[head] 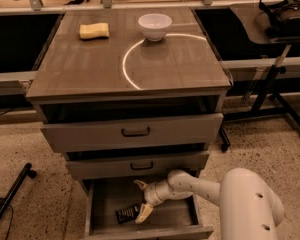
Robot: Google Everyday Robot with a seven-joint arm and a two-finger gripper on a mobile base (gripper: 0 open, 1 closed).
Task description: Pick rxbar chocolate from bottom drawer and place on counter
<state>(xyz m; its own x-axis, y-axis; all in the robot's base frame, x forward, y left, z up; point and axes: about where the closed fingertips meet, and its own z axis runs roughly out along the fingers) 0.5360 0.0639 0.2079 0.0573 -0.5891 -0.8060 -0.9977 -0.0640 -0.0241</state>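
The bottom drawer (106, 196) is pulled out below the two upper drawers. The rxbar chocolate (126, 214), a small dark wrapped bar with pale print, lies flat on the drawer floor toward the front left. My gripper (141, 200) reaches into the drawer from the right on the white arm. Its fingers are spread open, one up near the drawer above and one down right beside the bar's right end. Whether the lower finger touches the bar I cannot tell. The counter (90, 69) is the grey-brown cabinet top with a bright curved light arc.
A yellow sponge (94, 30) and a white bowl (155, 25) sit at the back of the counter. The middle drawer (140, 165) overhangs the bottom one closely. A black stand leg (10, 196) is at the left, a desk frame (270, 84) at the right.
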